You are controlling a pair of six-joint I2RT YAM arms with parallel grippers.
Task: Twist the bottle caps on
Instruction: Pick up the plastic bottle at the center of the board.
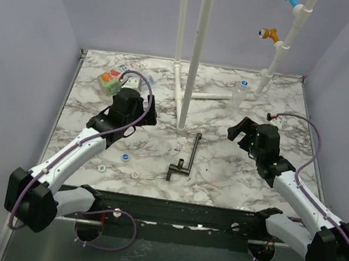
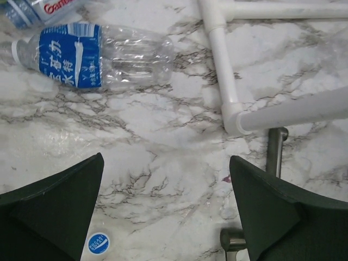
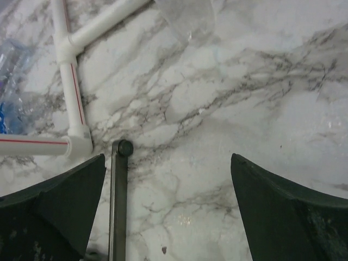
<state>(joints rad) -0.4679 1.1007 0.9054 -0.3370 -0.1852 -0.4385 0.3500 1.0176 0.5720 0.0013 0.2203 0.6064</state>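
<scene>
Jaws of both grippers stood wide apart, holding nothing. The left gripper (image 2: 166, 174) hung over the marble table (image 1: 220, 175) near a blue-labelled bottle (image 2: 92, 57) lying on its side, and the right gripper (image 3: 168, 168) hung beside the black T-shaped tool (image 3: 118, 201). Loose caps (image 1: 124, 157) lay near the left arm, apart from the bottle.

The left arm (image 1: 73, 156) and right arm (image 1: 299, 196) have white link shells and black joint housings. A purple cable (image 1: 139, 114) loops along each. Their fingers (image 2: 49, 212) are dark, matte wedges. Both bases join a black rail (image 1: 183, 213).
</scene>
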